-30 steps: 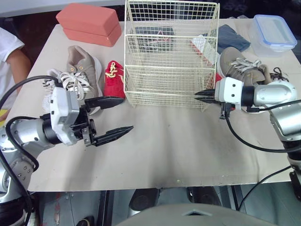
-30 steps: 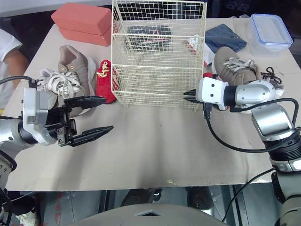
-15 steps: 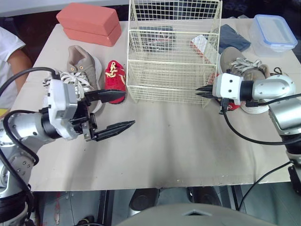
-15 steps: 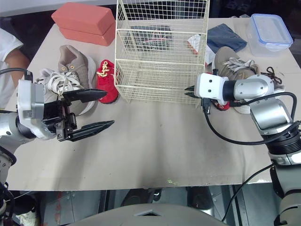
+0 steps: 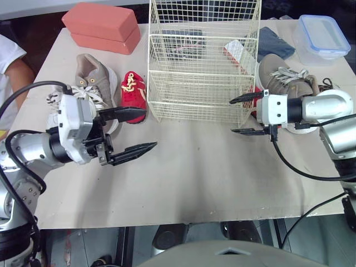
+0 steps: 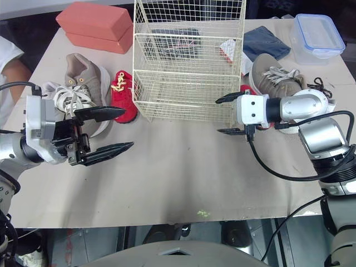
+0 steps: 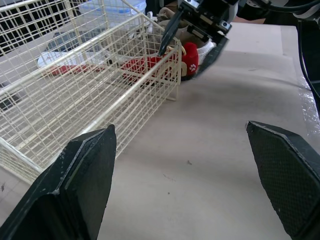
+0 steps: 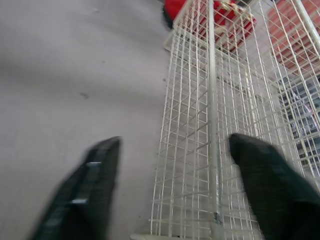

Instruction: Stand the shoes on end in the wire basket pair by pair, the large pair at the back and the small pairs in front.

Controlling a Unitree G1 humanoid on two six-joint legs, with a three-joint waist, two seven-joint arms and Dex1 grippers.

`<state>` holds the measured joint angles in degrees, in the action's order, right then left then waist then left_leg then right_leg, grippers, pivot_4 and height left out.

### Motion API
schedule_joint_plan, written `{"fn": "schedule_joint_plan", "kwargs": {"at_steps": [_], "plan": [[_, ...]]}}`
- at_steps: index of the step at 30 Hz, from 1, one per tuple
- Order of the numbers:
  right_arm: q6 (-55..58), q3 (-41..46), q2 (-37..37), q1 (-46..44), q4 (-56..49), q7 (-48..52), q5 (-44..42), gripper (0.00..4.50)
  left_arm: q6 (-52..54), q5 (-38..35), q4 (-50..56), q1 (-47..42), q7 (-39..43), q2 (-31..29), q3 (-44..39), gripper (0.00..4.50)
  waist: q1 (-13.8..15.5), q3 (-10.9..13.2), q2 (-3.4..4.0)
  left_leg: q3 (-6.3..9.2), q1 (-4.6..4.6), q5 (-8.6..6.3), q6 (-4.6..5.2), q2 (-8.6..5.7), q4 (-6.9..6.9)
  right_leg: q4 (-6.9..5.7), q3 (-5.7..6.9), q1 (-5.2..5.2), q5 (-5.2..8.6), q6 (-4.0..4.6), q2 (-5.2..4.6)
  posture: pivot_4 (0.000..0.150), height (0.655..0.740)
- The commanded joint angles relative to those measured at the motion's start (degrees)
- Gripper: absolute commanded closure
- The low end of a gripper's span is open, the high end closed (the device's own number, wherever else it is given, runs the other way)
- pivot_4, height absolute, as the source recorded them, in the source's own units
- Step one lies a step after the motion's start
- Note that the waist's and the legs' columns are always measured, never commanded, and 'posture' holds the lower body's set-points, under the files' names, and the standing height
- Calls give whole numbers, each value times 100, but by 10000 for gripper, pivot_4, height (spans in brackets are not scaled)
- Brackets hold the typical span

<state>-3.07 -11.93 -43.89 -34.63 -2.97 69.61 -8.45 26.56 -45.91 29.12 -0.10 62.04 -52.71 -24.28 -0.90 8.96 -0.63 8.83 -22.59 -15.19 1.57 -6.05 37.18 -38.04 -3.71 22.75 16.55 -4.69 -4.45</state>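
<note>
One red shoe lies beside cream basket.

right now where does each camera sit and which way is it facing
Eye views: on the head, looking forward and down at the table and wire basket; left gripper and right gripper show, open.
Left wrist view: on the left arm, looking along its fingers at the basket and the right gripper.
Right wrist view: on the right arm, its fingers either side of the basket's front rim.
Shared: all show the basket.
</note>
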Motion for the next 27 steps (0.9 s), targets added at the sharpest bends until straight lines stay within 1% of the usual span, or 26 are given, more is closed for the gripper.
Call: {"fn": "schedule_joint_plan", "kwargs": {"at_steps": [1,5,8,10,15,17,23,27], "plan": [[-147,293,-35,-104,-19,18,-172,507,-136,15,33,-55,56,-22,-131,0,-1,0,0,0,0,0,0,0,1,-1,0,0,0,0,0,1500,7400],[299,671,-38,-79,-278,-109,-660,507,-88,-74,142,0,27,-24,-224,0,5,1,1,1,0,1,-1,1,2,-3,0,0,0,0,0,1500,7400],[917,1281,-118,127,-489,-386,-1196,507,-10,-264,266,-42,-58,14,-238,0,11,1,1,1,-1,1,-1,1,1,-2,0,0,0,0,1,1500,7400],[1361,1843,-270,379,-511,-666,-1438,507,68,-408,370,-137,-149,22,-185,0,36,1,1,4,-6,1,-1,1,2,0,3,0,0,0,0,1500,7400],[1988,3097,-624,1193,-199,-1321,-1565,507,424,-921,549,-744,-373,-65,104,0,159,2,0,9,-15,1,-1,0,13,-1,12,0,-1,1,-2,1500,7400],[2213,3386,-655,1505,-196,-1533,-1589,507,568,-1036,540,-995,-414,-129,205,0,160,2,0,10,-12,1,-1,0,14,-6,12,0,-2,2,0,1500,7400],[3108,4129,-296,2570,-826,-2305,-1995,507,976,-1211,529,-1404,-537,-338,363,0,47,2,4,-1,-11,1,-2,3,12,-17,-2,6,-1,3,3,1500,7400],[3567,4346,151,2955,-1054,-2800,-2324,507,1450,-1240,539,-1483,-946,-461,517,0,2,1,3,-19,-3,2,-1,3,16,-31,-21,6,-2,2,5,1500,7400]]}}
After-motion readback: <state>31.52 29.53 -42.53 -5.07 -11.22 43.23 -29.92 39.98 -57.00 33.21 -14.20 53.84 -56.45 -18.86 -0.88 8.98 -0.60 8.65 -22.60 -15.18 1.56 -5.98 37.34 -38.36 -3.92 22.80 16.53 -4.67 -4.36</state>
